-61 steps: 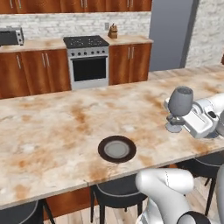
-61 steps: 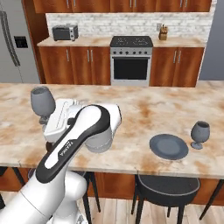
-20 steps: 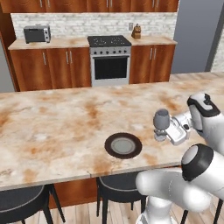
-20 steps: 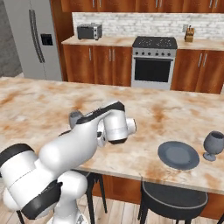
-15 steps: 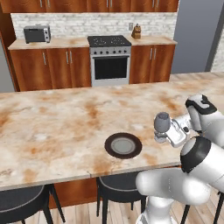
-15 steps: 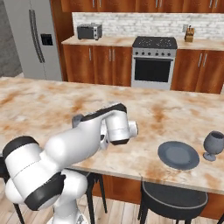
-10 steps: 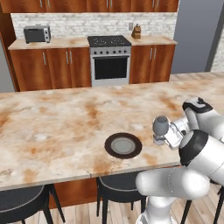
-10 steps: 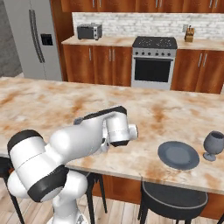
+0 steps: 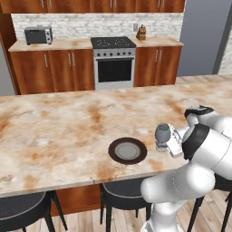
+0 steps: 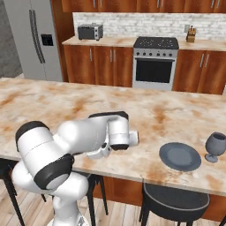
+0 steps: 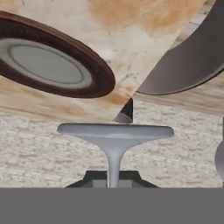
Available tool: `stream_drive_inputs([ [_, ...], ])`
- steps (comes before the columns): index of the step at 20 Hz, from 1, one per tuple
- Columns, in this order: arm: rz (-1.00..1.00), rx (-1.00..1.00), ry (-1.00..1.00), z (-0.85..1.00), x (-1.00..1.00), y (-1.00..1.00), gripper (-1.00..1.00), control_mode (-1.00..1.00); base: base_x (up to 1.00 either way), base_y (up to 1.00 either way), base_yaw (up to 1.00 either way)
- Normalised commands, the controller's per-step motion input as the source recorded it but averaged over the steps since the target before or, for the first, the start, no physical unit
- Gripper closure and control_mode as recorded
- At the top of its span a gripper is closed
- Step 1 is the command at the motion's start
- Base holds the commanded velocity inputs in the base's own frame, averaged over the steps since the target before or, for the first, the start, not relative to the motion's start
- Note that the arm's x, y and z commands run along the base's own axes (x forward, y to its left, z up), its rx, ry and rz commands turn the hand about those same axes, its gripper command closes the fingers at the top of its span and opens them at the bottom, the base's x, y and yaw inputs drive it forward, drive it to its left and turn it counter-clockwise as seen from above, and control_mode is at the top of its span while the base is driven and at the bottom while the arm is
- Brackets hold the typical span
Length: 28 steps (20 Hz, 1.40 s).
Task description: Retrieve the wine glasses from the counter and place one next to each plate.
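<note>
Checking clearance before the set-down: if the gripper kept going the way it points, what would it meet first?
Probably the island top, beside the brown-rimmed plate; the held wine glass's foot would touch first, though depth is unclear.

Back wall: toaster oven (image 9: 38, 35), steel stove (image 9: 113, 63), knife block (image 9: 142, 32), fridge (image 10: 32, 39); black stools (image 9: 124, 197) under island.

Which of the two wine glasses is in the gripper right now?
The one beside the brown-rimmed plate: this wine glass is at the gripper, its stem between the fingers. The other glass stands free beside the plain grey plate.
</note>
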Motion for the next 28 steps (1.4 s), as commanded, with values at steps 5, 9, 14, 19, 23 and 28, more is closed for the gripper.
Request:
stream_drive_inputs([
  [5,-0.04,0.0,-0.01,-0.31,0.35,-0.01,1.0,-1.0,0.0,0.0,0.0],
  [9,0.0,0.0,-0.01,-0.25,0.39,0.0,1.0,-1.0,0.0,0.0,0.0],
  [14,0.0,0.0,0.0,-0.31,0.36,-0.1,1.0,-1.0,0.0,0.0,0.0],
  [19,0.0,0.0,0.0,-0.32,0.33,-0.14,1.0,-1.0,0.0,0.0,0.0],
  [23,0.0,0.0,0.0,-0.31,0.28,-0.1,1.0,-1.0,0.0,0.0,0.0],
  [28,0.0,0.0,0.0,-0.34,0.36,-0.01,1.0,-1.0,0.0,0.0,0.0],
])
